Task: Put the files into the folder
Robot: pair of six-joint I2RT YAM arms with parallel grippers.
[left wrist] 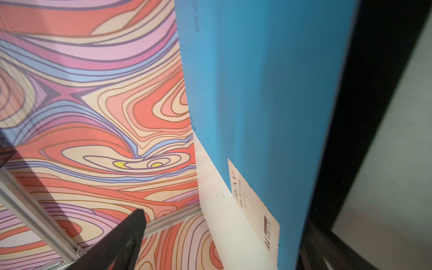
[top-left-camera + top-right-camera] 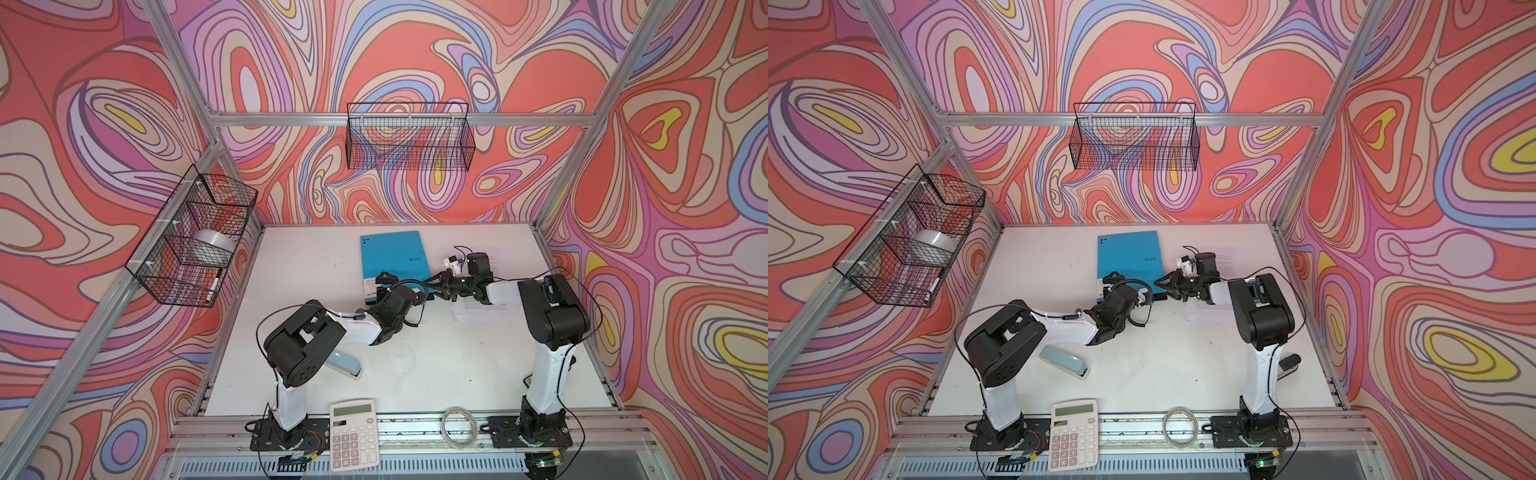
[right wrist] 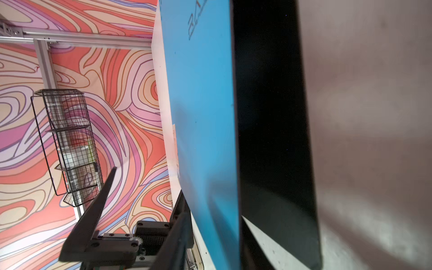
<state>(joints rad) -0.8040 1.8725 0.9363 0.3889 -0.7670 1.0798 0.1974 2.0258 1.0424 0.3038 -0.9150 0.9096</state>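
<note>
Now — folder [image 2: 390, 257] cover raised | files [image 2: 482, 311] beside it | left fingers [image 2: 385, 278] wide apart | right fingers [image 2: 437, 286] unclear

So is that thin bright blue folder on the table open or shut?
Slightly open: in both wrist views the thin bright blue folder shows its black inside along one edge. How wide, I cannot tell.

Bright even light, soft shadows, blurry close-ups

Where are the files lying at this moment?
In both top views the files lie flat on the right rear part of the table, just right of the blue folder, largely hidden under the right arm.
</note>
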